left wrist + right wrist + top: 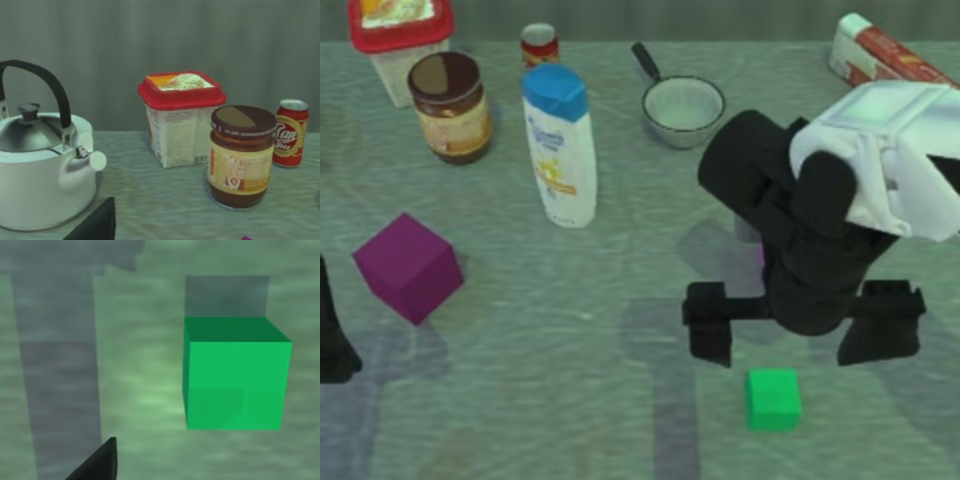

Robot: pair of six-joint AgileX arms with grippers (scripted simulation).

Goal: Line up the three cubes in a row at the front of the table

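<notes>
Right gripper (804,330), jaws spread wide, hovers beside the green cube (773,399); a misaligned descent could knock it askew.

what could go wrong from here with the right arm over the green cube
The right gripper hangs open just behind the green cube, not centred on it; coming down here, a finger might clip and push it. The pinkish cube is mostly hidden beneath that arm. The magenta cube sits far left, rotated, so the row may end up crooked.
</notes>
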